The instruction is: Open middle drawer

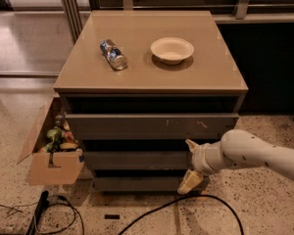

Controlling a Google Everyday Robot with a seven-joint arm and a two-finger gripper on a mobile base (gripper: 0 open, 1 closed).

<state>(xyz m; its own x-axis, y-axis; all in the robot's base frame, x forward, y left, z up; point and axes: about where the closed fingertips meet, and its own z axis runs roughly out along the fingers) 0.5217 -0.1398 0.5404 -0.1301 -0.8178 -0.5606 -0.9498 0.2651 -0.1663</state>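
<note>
The middle drawer (134,159) is the plain grey-brown front second from the top in the cabinet (152,82). It sits about flush with the lowest drawer front (137,183) and under the top front with small white scratch marks (152,126). My gripper (190,163) reaches in from the right on a white arm. It is open at the right end of the middle drawer front, with one finger (190,145) at the drawer's upper edge and the other finger (188,181) down by the lowest drawer.
A crushed can (113,54) and a white bowl (172,49) lie on the cabinet top. An open cardboard box (51,153) with fruit-like items stands at the left of the cabinet. Black cables (176,204) run over the speckled floor in front.
</note>
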